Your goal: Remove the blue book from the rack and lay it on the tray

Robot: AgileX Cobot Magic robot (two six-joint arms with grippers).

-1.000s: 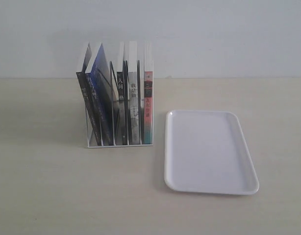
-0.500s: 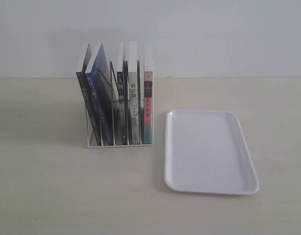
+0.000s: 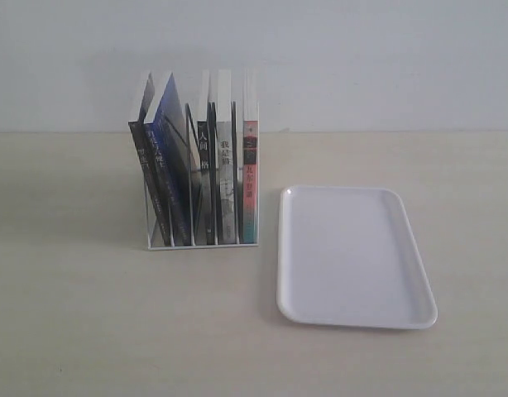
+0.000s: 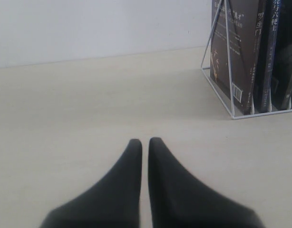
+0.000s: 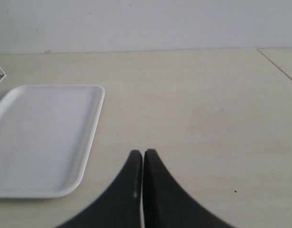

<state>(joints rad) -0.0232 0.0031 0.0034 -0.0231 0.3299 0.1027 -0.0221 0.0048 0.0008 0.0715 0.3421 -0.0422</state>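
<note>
The white wire rack [image 3: 200,243] stands left of centre with several upright books. The blue book [image 3: 170,157] leans in it, second from the left, blue spine facing me. In the left wrist view the rack [image 4: 217,71] shows at the edge, with the blue spine [image 4: 272,52] behind a dark book. The white tray [image 3: 353,256] lies flat and bare to the right of the rack; the right wrist view shows the tray [image 5: 41,137] too. My left gripper [image 4: 144,141] is shut, holding nothing, well short of the rack. My right gripper [image 5: 142,152] is shut beside the tray. Neither arm appears in the exterior view.
A black-spined book [image 3: 203,182] and a pink-and-teal-spined book [image 3: 250,178] stand in the rack's right slots. A pale wall rises behind the table. A table seam or edge [image 5: 278,66] runs at the far side in the right wrist view.
</note>
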